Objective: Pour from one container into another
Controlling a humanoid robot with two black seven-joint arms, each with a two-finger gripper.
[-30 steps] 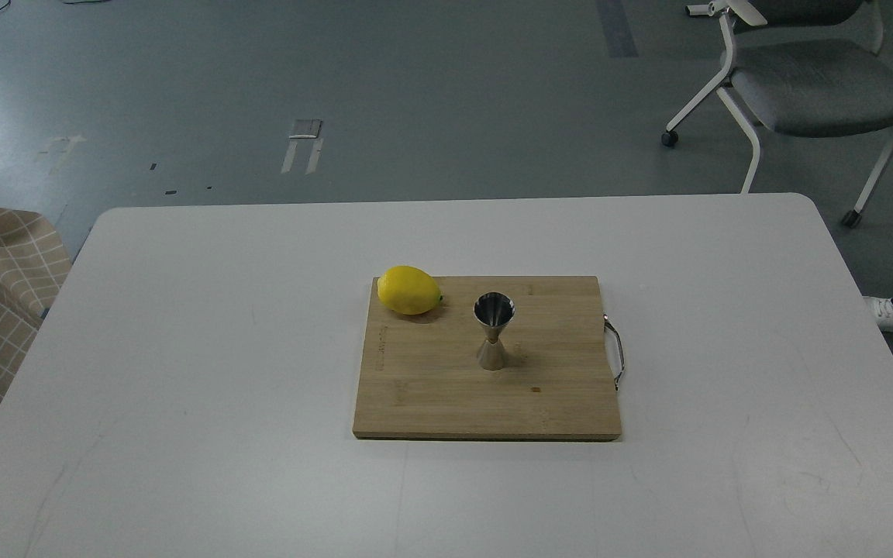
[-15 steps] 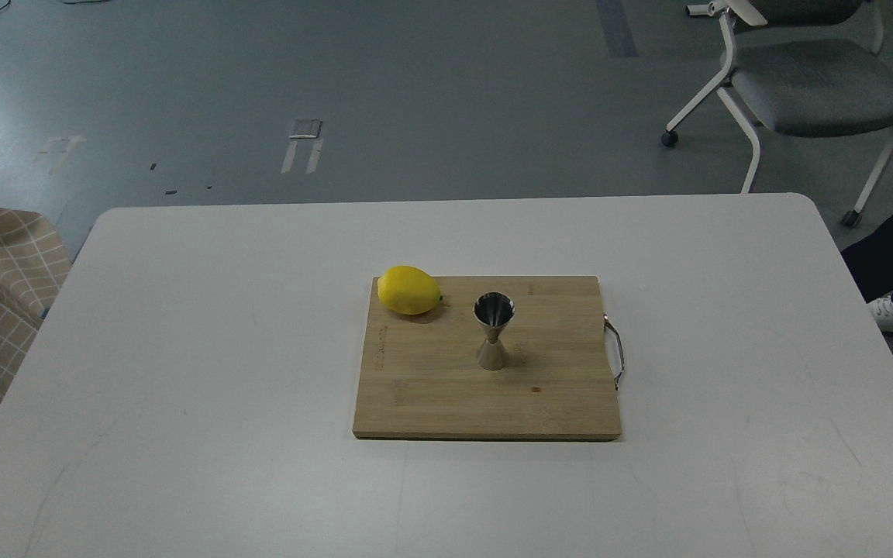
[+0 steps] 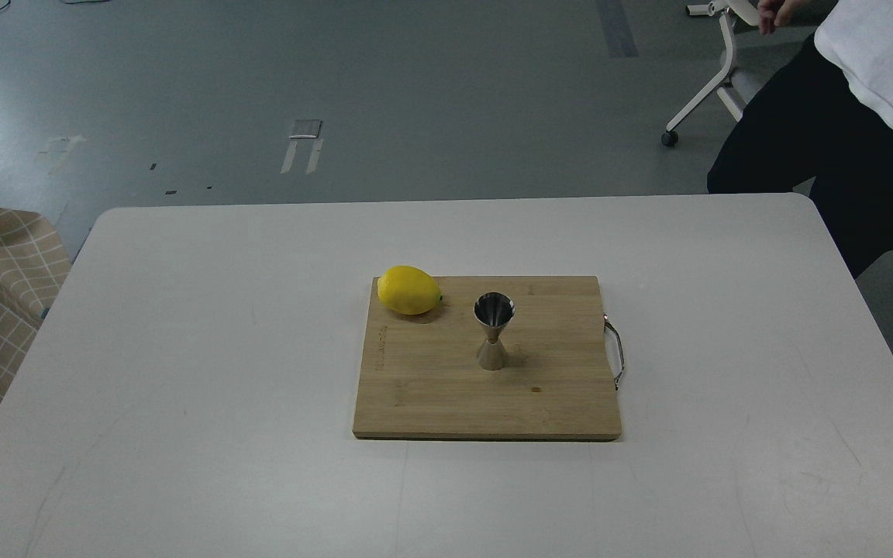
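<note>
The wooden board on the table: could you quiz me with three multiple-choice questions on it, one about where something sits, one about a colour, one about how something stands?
1. Where on the cutting board is the lemon?
A. far left corner
B. near right corner
C. dead centre

2. What colour is the table?
A. black
B. white
C. green

3. How does the steel jigger stand?
A. lying on its side
B. upright, wide mouth up
C. leaning on the lemon

Answers:
1. A: the lemon sits at the far left corner of the board.
2. B: the tabletop around the board is plain white.
3. B: its open cone faces up, and it stands apart from the lemon.
</note>
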